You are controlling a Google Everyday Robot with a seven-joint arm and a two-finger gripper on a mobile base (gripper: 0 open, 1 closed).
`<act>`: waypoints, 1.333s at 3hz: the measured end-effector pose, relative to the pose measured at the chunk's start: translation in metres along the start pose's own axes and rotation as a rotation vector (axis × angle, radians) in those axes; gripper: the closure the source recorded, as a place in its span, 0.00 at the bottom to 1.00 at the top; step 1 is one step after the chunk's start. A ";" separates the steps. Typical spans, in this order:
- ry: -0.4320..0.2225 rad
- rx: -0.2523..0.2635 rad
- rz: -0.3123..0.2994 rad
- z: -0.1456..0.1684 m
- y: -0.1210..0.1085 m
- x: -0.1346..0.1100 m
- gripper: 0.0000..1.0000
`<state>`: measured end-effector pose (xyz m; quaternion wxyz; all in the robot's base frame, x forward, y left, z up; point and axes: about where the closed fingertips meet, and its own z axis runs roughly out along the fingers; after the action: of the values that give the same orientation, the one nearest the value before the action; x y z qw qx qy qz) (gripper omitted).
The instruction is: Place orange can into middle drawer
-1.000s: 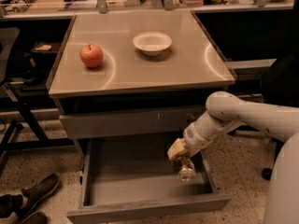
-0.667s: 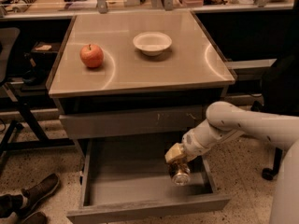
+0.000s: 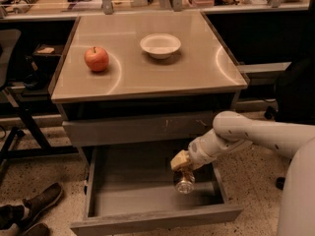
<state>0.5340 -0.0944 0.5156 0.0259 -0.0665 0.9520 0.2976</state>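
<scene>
The orange can [image 3: 184,182] is a small shiny metal can held tilted, its silver end facing the camera, over the right part of the open middle drawer [image 3: 147,219]. My gripper [image 3: 180,164] reaches in from the right on a white arm and is shut on the can from above. The can hangs inside the drawer's space, close to the right wall, near the drawer floor. I cannot tell whether it touches the floor.
A red-orange apple [image 3: 96,59] and a white bowl [image 3: 160,45] sit on the tan tabletop [image 3: 197,68]. A shut grey drawer front with pale scratch marks [image 3: 138,130] lies above the open drawer. Dark shoes [image 3: 29,205] lie on the floor at left.
The gripper has lowered and shifted slightly left with the can, bringing it deeper into the open drawer.
</scene>
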 end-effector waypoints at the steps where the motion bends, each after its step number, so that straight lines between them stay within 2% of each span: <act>1: -0.021 0.000 0.039 0.026 -0.001 0.004 1.00; 2: -0.060 -0.019 0.092 0.057 -0.001 -0.001 1.00; 4: -0.099 -0.022 0.141 0.098 -0.003 -0.011 1.00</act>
<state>0.5466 -0.0396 0.4345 0.0512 0.0155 0.9486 0.3119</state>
